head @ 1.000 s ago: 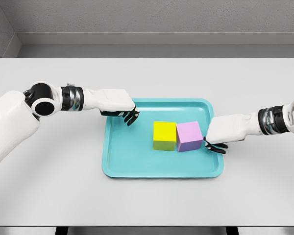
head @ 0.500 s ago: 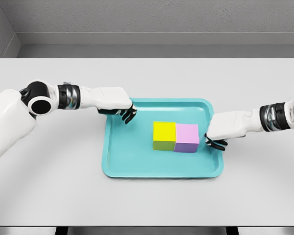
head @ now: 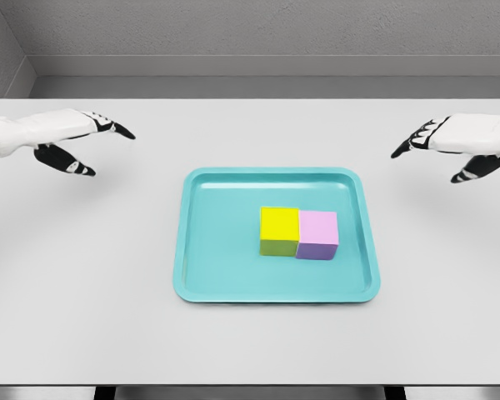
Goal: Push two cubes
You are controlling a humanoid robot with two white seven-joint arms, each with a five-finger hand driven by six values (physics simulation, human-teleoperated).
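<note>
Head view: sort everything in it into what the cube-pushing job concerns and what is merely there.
Job:
yellow cube
pink cube, touching it
left hand, open
right hand, open

Merely there:
teal tray under the cubes
white table

- Table (head: 83, 275): flat, light grey surface filling most of the head view.
- Tray (head: 221, 287): teal, rectangular, rounded corners, raised rim. Lies flat on the table, near its centre, long sides parallel to the table's front edge.

Open table (head: 83, 275) around tray (head: 192, 250)
</note>
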